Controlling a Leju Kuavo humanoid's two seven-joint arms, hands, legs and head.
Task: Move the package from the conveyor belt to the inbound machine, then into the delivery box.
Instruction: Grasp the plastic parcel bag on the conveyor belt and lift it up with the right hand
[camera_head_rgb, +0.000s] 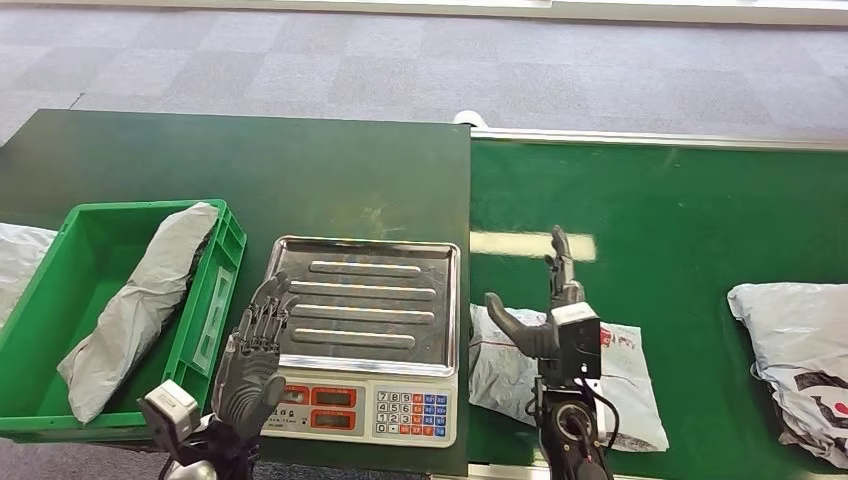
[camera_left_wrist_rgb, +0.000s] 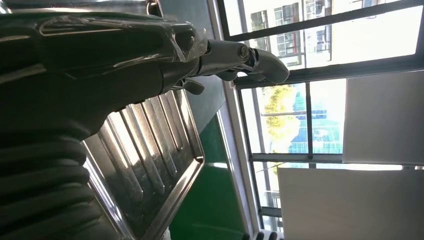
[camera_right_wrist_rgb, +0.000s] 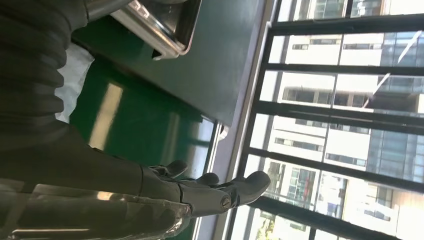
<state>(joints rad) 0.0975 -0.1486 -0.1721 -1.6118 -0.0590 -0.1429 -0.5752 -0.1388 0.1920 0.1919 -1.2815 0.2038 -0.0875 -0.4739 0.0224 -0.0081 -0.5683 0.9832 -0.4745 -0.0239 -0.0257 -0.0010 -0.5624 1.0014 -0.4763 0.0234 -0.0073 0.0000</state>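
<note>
green belt (camera_head_rgb: 680, 210); right hand (camera_head_rgb: 555, 325) upright, fingers (camera_head_rgb: 558, 250) spread above package (camera_head_rgb: 625, 385).

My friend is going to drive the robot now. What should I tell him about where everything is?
Left hand: open, empty, over the left edge of the scale tray.
Right hand: open, empty, raised above the white package on the conveyor belt.
Done: one grey package lies in the green box.
Left: pick up the white package, set it on the tray, then into the box. Another package waits farther right.
</note>
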